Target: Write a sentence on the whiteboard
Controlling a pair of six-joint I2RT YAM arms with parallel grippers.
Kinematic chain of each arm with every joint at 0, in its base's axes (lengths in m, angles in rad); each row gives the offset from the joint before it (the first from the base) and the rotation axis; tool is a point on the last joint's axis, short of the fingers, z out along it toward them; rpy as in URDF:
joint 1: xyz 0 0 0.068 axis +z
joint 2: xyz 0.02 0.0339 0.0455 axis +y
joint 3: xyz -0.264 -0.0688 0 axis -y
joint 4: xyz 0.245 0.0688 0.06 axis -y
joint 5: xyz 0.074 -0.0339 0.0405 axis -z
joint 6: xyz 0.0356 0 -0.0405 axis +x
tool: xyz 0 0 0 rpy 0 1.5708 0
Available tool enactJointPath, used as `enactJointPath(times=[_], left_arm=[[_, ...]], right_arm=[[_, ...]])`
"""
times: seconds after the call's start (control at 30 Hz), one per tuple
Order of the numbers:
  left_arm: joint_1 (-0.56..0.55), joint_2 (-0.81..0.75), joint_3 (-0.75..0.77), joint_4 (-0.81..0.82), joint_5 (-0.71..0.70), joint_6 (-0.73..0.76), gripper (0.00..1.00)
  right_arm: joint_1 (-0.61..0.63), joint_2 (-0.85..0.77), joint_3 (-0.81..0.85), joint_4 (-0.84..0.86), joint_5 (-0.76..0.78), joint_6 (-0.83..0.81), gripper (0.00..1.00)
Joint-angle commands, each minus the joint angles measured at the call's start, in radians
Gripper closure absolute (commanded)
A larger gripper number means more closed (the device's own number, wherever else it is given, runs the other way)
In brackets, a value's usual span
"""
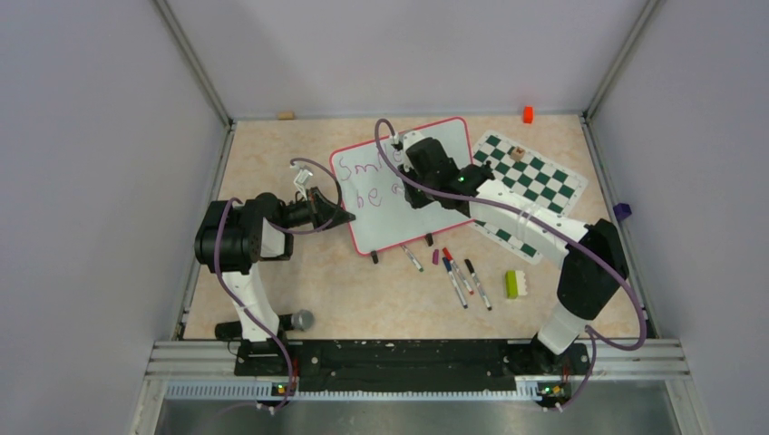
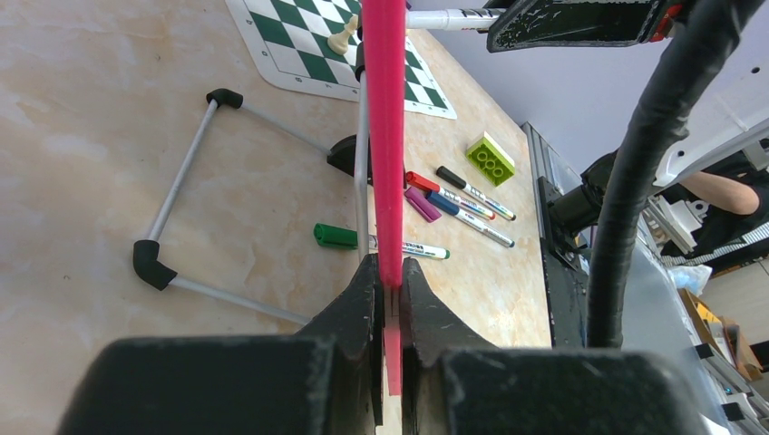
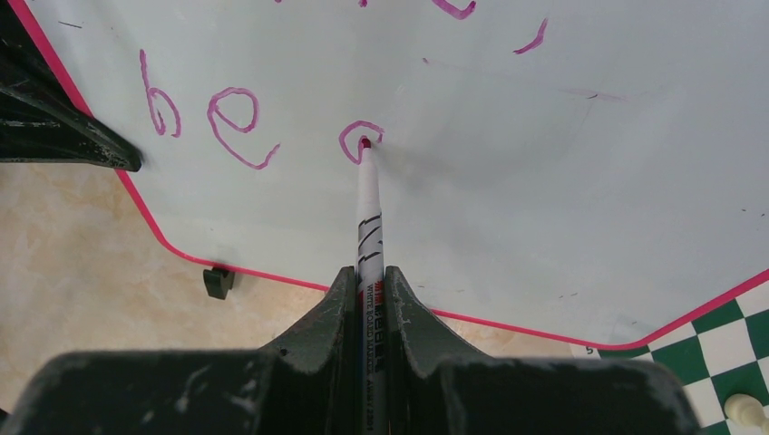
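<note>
The whiteboard (image 1: 413,213) with its red-pink rim lies tilted at mid-table. My left gripper (image 1: 343,216) is shut on its left edge; the left wrist view shows the rim (image 2: 385,136) edge-on between my fingers. My right gripper (image 3: 367,276) is shut on a white marker (image 3: 368,204) whose tip touches the board (image 3: 544,181). The lower line in purple-magenta reads "he" plus a small round stroke at the marker tip. In the top view the sentence (image 1: 367,181) shows "Sm" and more letters above "he" and the round stroke; the right arm hides the rest.
A green-and-white chess mat (image 1: 535,181) with a small piece lies right of the board. Several markers (image 1: 458,272) and a lime brick (image 1: 514,284) lie in front. A green-capped marker (image 2: 381,243) and the board's wire stand (image 2: 181,181) show under the board. An orange block (image 1: 528,113) sits at the back.
</note>
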Motion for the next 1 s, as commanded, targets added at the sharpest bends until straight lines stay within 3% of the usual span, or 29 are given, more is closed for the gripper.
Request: enactJointPath(times=[0.0, 0.97], left_arm=[[-0.019, 0.005, 0.007, 0.107, 0.083, 0.042, 1.00], [-0.019, 0.004, 0.007, 0.107, 0.084, 0.043, 1.00]], right_arm=[[-0.026, -0.020, 0.011, 0.034, 0.053, 0.002, 1.00], [-0.037, 0.018, 0.063, 0.025, 0.013, -0.001, 1.00]])
